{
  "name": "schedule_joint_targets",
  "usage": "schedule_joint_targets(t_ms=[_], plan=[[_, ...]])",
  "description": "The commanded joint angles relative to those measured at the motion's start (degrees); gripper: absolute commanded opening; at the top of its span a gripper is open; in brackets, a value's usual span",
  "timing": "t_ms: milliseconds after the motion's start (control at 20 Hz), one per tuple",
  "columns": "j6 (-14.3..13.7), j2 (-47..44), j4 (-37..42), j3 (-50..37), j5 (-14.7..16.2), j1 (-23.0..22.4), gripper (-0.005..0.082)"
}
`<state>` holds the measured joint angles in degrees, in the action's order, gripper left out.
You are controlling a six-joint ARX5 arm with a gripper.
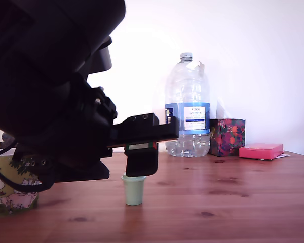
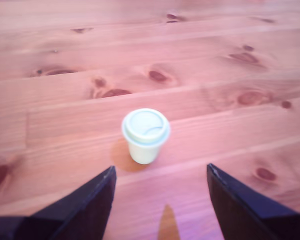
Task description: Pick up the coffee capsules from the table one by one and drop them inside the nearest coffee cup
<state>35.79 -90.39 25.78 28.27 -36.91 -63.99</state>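
Claw [image 2: 160, 172] partly open, nothing pinched; in the wrist view, two dark fingertips [image 2: 92, 197] parted, bare wood between them. Hovering low over the table [image 1: 233, 192], just above and right at the pale green capsule [image 1: 134, 190], dark finger body directly over its lid in the exterior view. Not possible to tell from that view whether touching the lid or a hair above it.

Going from the exterior view's left: olive-green mug [image 1: 10, 190] with white cartoon figures at the far left edge, largely hidden behind the black arm [image 1: 45, 91] and a looping cable. Next, the pale green capsule standing upright on the wood, wider round lid on top, tapered body below, apart from the mug. In the wrist view, same capsule [image 2: 145, 135] upright and ahead of the open fingertips, roughly centred between them, not yet inside the gap. Only this one capsule in sight.

Further toward the exterior view's right, at the back of the table: large clear water bottle [image 1: 187, 109] with a blue label, then a dark floral box [image 1: 227, 136] just beside it, then a flat pink box [image 1: 261, 150], all well apart from the capsule.
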Motion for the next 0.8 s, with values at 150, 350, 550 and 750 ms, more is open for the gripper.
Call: schedule_joint_targets(t_ms=[150,350,550,750], plan=[[-0.2,-0.4,0.5,0.2,3.3,1.7,0.0529],[-0.3,-0.4,0.2,0.2,6.2,2.9,0.0529],[-1.0,-0.4,0.0,0.2,8.5,4.5,0.0529],[-1.5,-0.8,0.2,0.2,10.6,5.6,0.0529]])
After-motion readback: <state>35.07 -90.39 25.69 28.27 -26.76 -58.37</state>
